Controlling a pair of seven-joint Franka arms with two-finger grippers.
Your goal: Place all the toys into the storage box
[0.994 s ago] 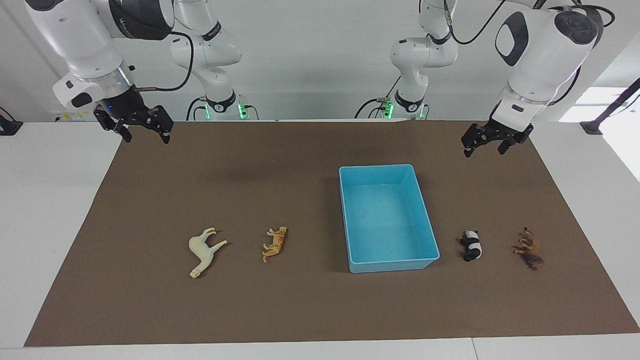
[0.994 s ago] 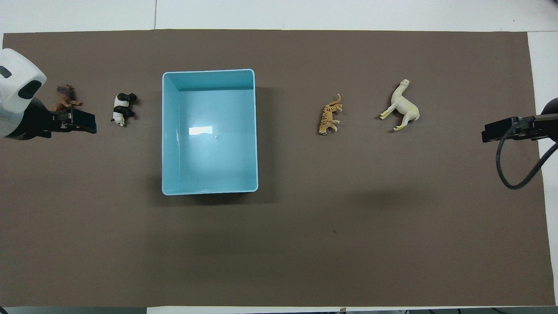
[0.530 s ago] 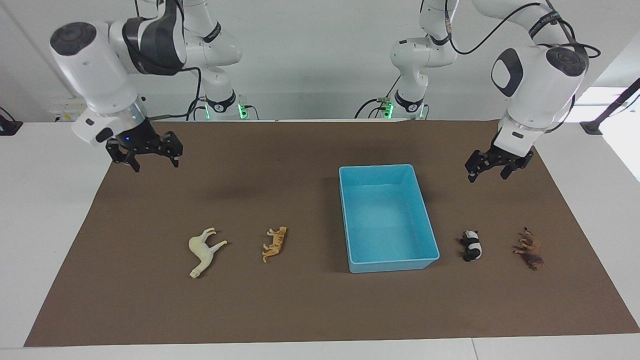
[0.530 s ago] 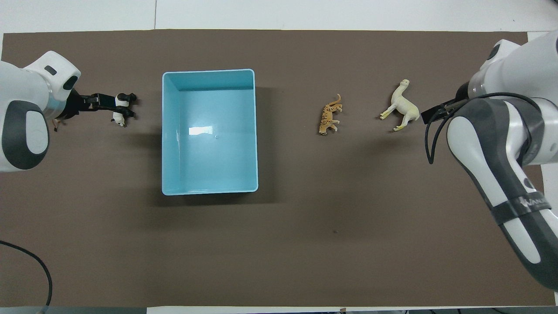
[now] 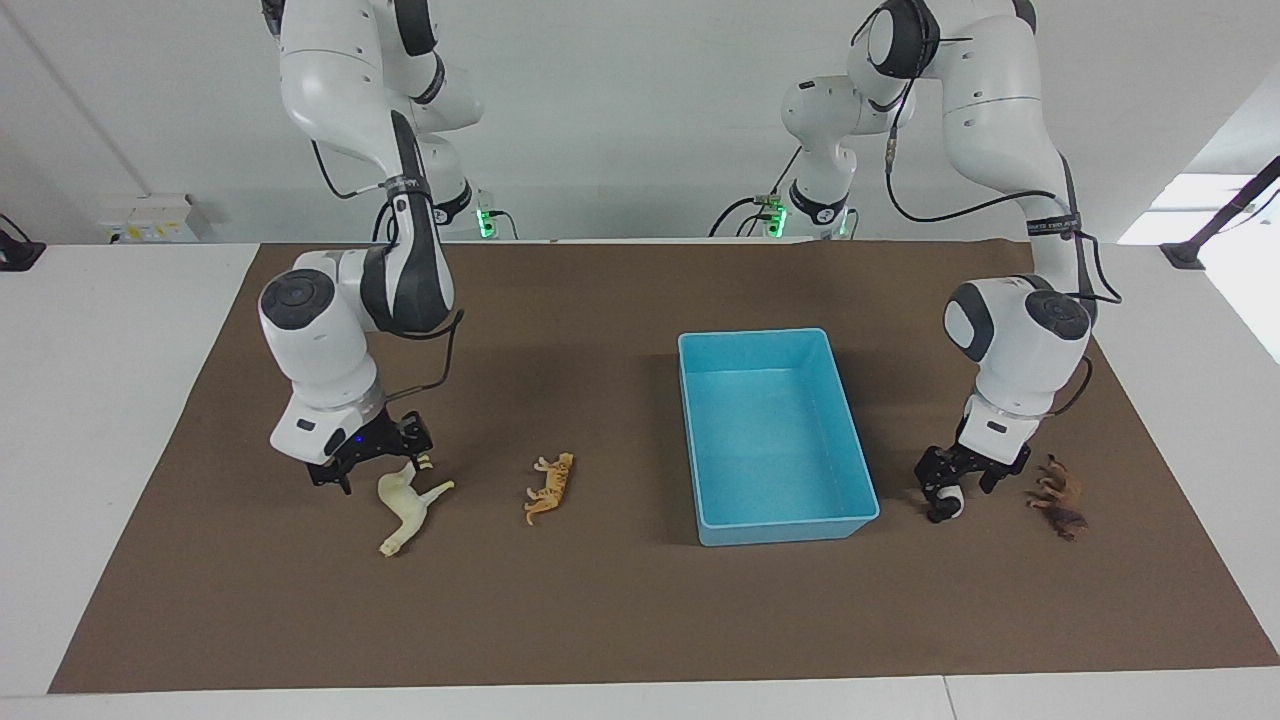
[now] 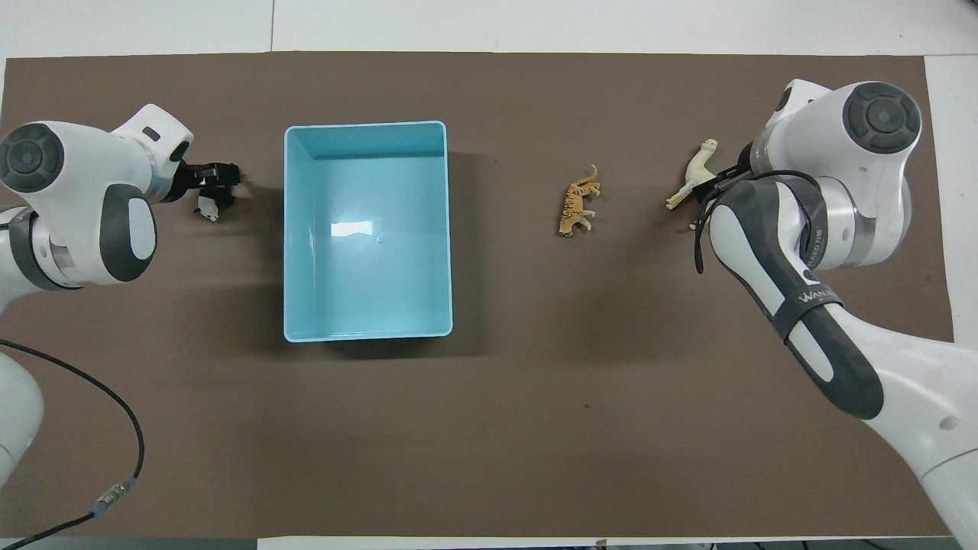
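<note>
In the facing view, at the lower left, the right gripper (image 5: 372,462) is set low over the rump of the cream horse (image 5: 408,504), which lies on its side on the brown mat (image 5: 600,620). Its fingers are spread, one either side of the body, presumably so that the toy can be pinched across its narrow width. Just right of it the striped tiger (image 5: 549,487) lies untouched. At centre right the blue storage box (image 5: 701,440) is seen empty, its open top placed within reach of both arms. Right of the box the left gripper (image 5: 953,478) is lowered onto the panda (image 5: 948,504), fingers apart astride it; whether contact is made cannot be told. At the far right the brown lion (image 5: 1060,496) lies on the mat. No toy has yet been placed in the box.
</note>
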